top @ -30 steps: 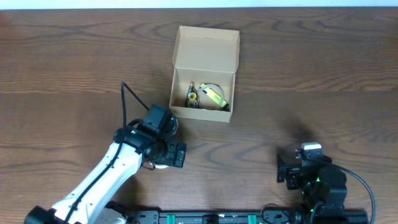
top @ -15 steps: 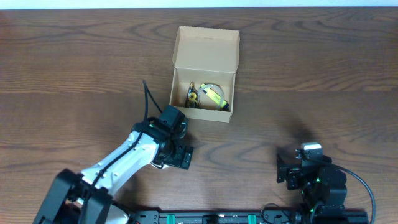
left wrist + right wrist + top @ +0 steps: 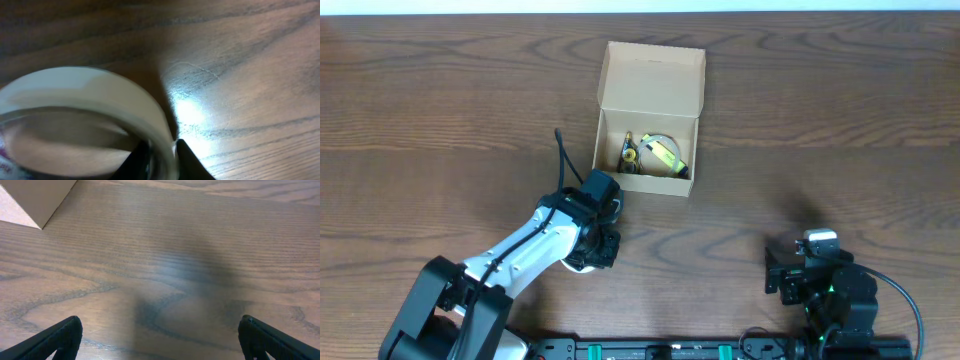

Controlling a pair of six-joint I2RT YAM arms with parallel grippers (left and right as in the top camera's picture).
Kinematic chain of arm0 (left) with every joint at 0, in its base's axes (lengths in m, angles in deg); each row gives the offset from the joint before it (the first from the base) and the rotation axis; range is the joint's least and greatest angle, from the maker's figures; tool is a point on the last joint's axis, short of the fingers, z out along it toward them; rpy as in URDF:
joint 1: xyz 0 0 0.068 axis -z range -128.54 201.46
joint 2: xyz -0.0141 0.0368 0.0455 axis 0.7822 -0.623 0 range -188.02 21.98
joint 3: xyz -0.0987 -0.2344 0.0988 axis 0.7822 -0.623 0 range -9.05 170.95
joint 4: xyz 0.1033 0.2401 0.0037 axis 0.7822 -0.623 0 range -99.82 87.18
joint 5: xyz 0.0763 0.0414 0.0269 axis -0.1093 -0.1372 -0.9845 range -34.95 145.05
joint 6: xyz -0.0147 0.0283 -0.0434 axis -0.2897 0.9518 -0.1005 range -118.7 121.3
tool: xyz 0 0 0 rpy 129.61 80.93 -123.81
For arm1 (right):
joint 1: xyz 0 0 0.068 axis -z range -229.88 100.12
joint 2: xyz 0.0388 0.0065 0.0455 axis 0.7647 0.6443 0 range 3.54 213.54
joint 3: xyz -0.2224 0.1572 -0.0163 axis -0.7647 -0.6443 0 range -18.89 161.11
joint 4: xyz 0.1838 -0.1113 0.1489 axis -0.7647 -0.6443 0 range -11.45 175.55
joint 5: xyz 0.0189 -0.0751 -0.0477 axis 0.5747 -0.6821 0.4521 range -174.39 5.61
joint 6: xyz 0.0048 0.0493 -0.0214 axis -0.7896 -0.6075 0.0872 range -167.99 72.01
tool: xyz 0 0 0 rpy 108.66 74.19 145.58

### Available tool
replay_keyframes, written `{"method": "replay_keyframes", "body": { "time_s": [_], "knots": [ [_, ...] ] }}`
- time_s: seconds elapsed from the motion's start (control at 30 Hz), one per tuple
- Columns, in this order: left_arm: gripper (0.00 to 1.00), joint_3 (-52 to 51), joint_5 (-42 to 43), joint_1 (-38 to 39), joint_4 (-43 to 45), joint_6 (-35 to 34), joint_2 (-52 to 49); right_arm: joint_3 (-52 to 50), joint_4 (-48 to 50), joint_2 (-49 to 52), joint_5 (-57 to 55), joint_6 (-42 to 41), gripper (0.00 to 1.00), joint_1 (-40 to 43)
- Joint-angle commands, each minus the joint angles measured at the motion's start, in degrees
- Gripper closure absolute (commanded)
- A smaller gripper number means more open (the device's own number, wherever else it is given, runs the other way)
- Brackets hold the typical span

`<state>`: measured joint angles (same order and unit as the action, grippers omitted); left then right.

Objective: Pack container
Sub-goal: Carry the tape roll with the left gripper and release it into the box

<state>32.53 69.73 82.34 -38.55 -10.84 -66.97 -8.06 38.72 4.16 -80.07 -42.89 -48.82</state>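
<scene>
The container (image 3: 642,184), a tan cardboard box with its flap lid standing open at the far side, sits at the table's middle back; a yellow item (image 3: 666,153) and other small things lie inside. My left gripper (image 3: 593,250) is below and left of it, low on the table. In the left wrist view this gripper (image 3: 162,161) is shut on the wall of a white tape roll (image 3: 100,95), with one finger inside the ring and one outside. My right gripper (image 3: 798,273) rests at the front right, open and holding nothing (image 3: 160,340). A corner of the container (image 3: 30,200) shows in its view.
Dark wood table (image 3: 820,120) all round. The left arm's cable (image 3: 563,160) loops up beside the container's left side. A black rail (image 3: 660,350) runs along the front edge between the two arm bases.
The left gripper moved right, closer to the container, then its jaws closed from wide open onto the tape roll's wall. The right arm has not moved.
</scene>
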Motion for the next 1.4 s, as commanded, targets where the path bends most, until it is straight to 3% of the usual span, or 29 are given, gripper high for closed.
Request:
{"method": "replay_keyframes", "body": {
  "time_s": [0.0,0.17,0.47,0.63,0.97,1.2,1.37],
  "knots": [
    [0.9,-0.6,0.0,0.1,-0.2,-0.3,-0.8,-0.5,-0.1,-0.3,0.2,0.8,0.01,0.4],
    [0.95,-0.6,0.0,0.1,-0.2,-2.1,2.1,-0.5,-0.1,-0.3,0.2,0.8,0.01,0.4],
    [0.94,0.9,-1.2,0.0,-0.2,-2.3,18.3,-0.5,-0.1,-0.3,0.2,0.8,0.01,0.4],
    [0.94,10.8,-6.1,0.0,-3.2,-0.4,18.8,-0.5,-0.1,-0.3,0.2,0.8,0.01,0.4],
    [0.94,43.8,-13.9,-0.1,-17.6,11.2,1.5,-0.5,-0.1,-0.3,0.2,0.8,0.01,0.4],
    [0.94,57.5,-13.2,-0.4,-21.0,13.5,-14.7,-0.5,-0.1,-0.3,0.2,0.8,0.01,0.4],
    [0.94,61.5,-9.3,-0.5,-21.5,15.1,-21.8,-0.5,-0.1,-0.3,0.2,0.8,0.01,0.4]
  ]
}}
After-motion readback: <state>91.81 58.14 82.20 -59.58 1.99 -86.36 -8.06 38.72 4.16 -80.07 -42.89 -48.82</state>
